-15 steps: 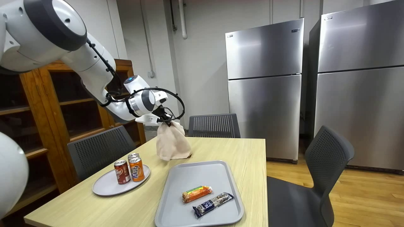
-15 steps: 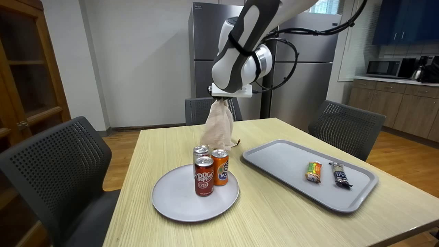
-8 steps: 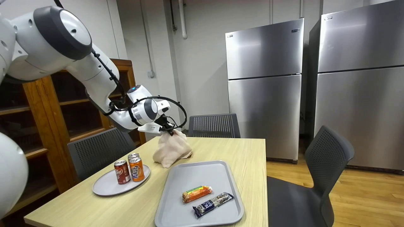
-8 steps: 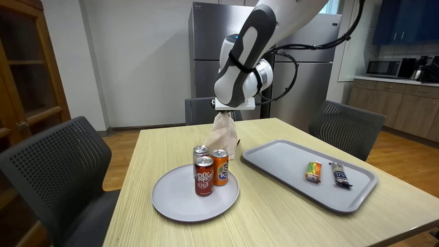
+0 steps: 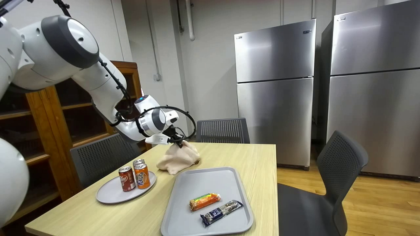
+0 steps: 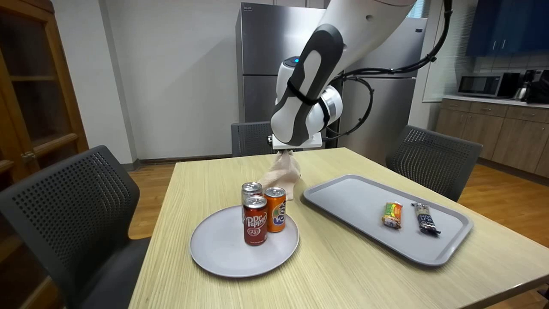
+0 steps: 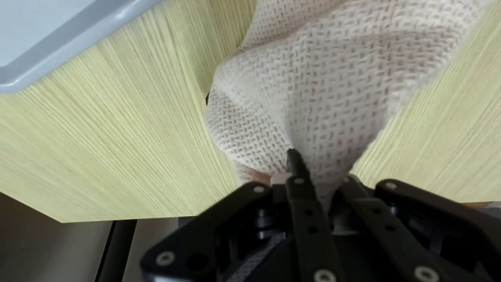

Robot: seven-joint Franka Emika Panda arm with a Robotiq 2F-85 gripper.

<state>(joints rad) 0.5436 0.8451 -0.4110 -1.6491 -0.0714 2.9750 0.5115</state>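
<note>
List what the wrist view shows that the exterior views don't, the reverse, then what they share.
Wrist view only: the two separate fingers of the gripper, with cloth running between them.
Exterior views only: the plate; Dr Pepper can, Fanta can and third can on it; orange bar; blue bar; and the arm.
Shared: cloth, gripper (in an exterior view), table and tray, only a corner in the wrist view.

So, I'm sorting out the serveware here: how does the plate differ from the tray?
The plate is round, while the tray is rectangular with rounded corners. The tray is larger than the plate. The plate bears three upright cans, whereas the tray bears two wrapped snacks, lying down. Both are grey and lie flat on the table.
</note>
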